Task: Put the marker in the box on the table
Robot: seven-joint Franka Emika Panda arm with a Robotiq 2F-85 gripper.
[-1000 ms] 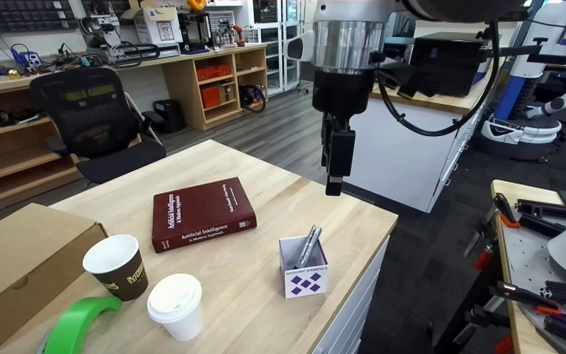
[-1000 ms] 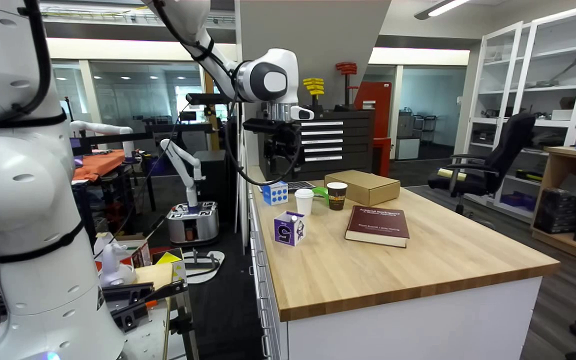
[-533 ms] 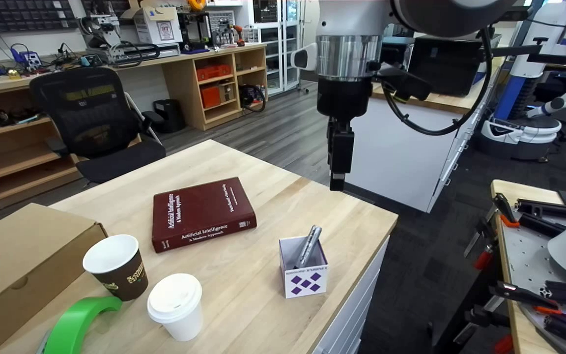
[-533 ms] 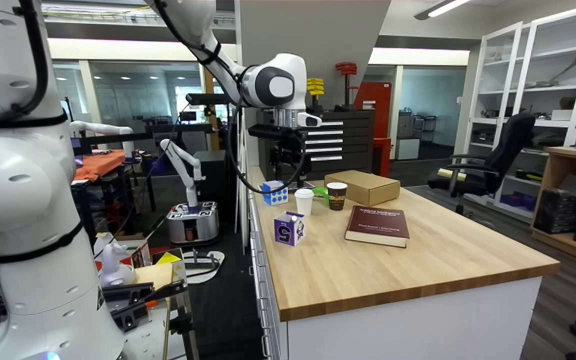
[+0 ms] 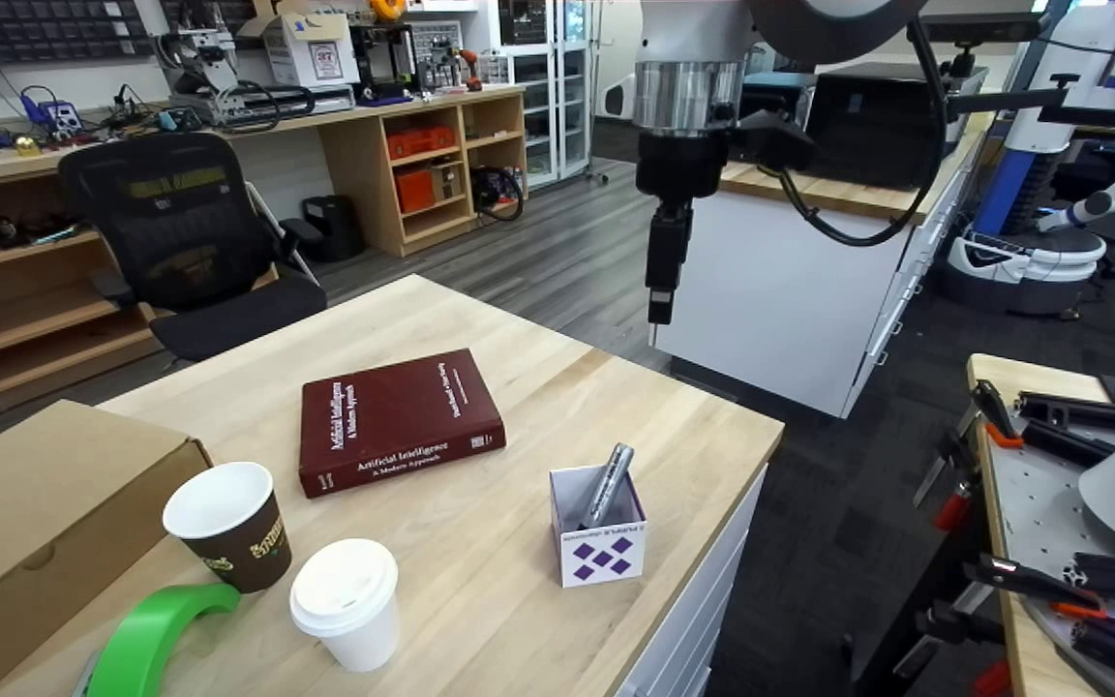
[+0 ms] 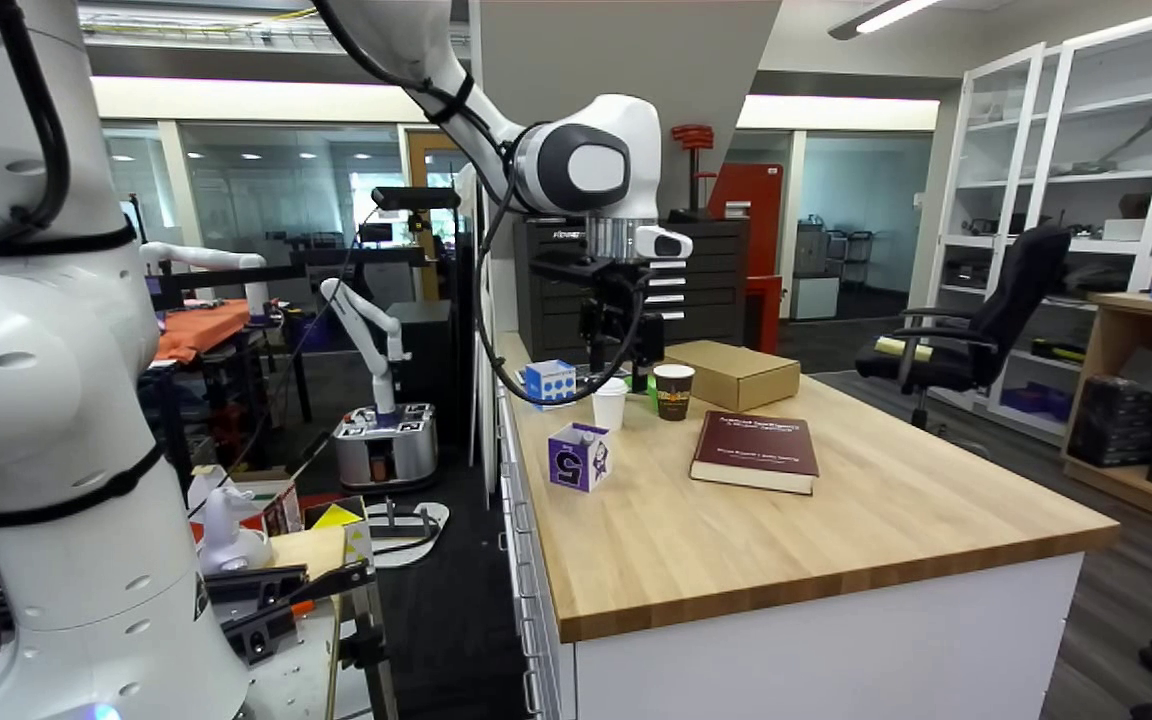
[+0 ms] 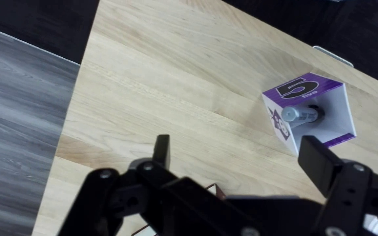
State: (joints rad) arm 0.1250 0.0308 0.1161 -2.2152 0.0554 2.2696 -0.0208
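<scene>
The grey marker (image 5: pixel 606 487) is in the small white box (image 5: pixel 603 559), leaning, its lower end down inside and its upper end sticking up past the rim. The box stands upright with its open top facing up, close to the right edge of the light wooden table (image 5: pixel 480 600). Dark purple diamonds mark its near side in an exterior view; the wrist view shows a purple side printed with a black 5 and the word "five".

The gripper (image 7: pixel 239 155) is released: its fingers (image 7: pixel 320 164) are spread wide, with tabletop showing between them. It points down, higher than the box and well apart from it.

In an exterior view, a dark red Artificial Intelligence textbook (image 5: pixel 403 416) lies flat, cover up, to the left of the box and farther off. At the near left stand a white lidded cup (image 5: pixel 354 620) and a brown paper cup (image 5: pixel 238 542), with a green curved piece (image 5: pixel 146 644) just beside the brown one. A brown cardboard box (image 5: pixel 45 523) sits farther left. A blue-and-white box (image 6: pixel 549 378) stands near the lidded cup. Beyond the table at the left is a black office chair (image 5: pixel 190 223).
</scene>
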